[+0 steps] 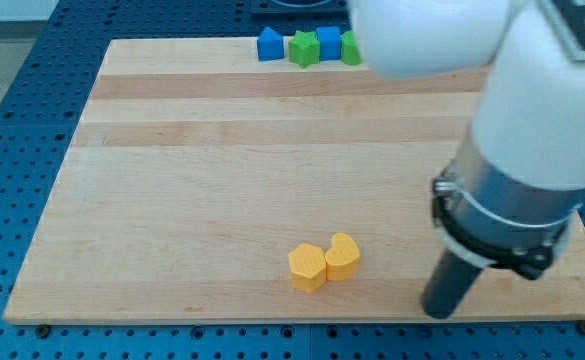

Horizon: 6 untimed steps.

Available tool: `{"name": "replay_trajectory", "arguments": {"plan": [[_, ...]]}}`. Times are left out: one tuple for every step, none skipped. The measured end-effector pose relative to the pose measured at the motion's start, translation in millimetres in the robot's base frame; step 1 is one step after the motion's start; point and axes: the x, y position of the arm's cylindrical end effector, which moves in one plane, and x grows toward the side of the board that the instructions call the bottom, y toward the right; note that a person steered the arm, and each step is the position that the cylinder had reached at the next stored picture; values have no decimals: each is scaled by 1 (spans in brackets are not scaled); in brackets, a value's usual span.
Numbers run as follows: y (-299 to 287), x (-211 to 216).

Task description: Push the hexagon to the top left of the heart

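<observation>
A yellow hexagon block (pixel 308 267) lies near the board's bottom edge, touching a yellow heart block (pixel 342 256) on its right. The hexagon sits to the left and slightly below the heart. My rod comes down at the view's lower right, and my tip (pixel 438 312) rests on the board about a hundred pixels to the right of and a little below the heart, apart from both blocks.
At the board's top edge stand a blue block (pixel 269 45), a green block (pixel 303 48), another blue block (pixel 328 43) and a green block (pixel 351 48) partly hidden by the arm. The wooden board (pixel 172 200) lies on a blue perforated table.
</observation>
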Motion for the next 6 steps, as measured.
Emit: {"name": "replay_trajectory", "arguments": {"plan": [[-85, -4], [-126, -38], [-133, -85], [-133, -83], [-137, -55], [-148, -31]]}}
